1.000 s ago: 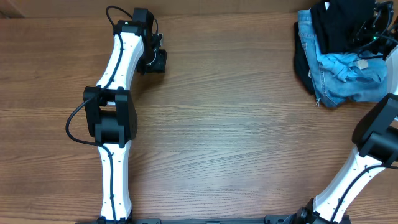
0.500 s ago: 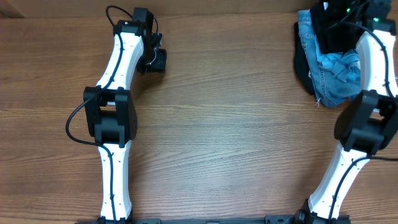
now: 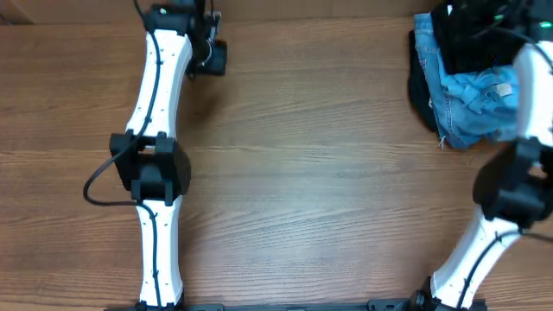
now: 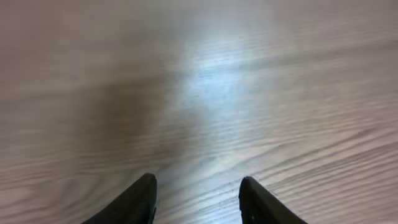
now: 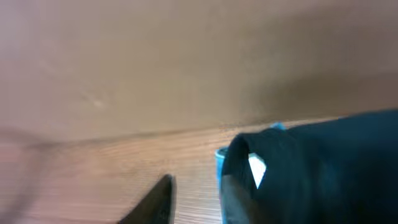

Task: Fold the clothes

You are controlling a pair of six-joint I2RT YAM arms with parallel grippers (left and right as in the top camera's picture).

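The clothes, a black T-shirt, lie on top of a heap at the table's back right corner. In the right wrist view the black T-shirt shows a small white label and lies against the outer side of my right finger. My right gripper is open, with bare wood showing between its fingertips. It hovers at the heap's back edge, where the overhead view cannot separate it from the black cloth. My left gripper is at the back left, far from the heap. It stands open over bare wood with nothing between its fingers.
Under the black T-shirt lie a light blue shirt and blue denim jeans, with more black fabric at the heap's left edge. The wooden table ends just behind both grippers.
My right gripper's jaws have parted at the heap's back edge, and the right arm has risen. My left arm has stretched farther toward the back edge.
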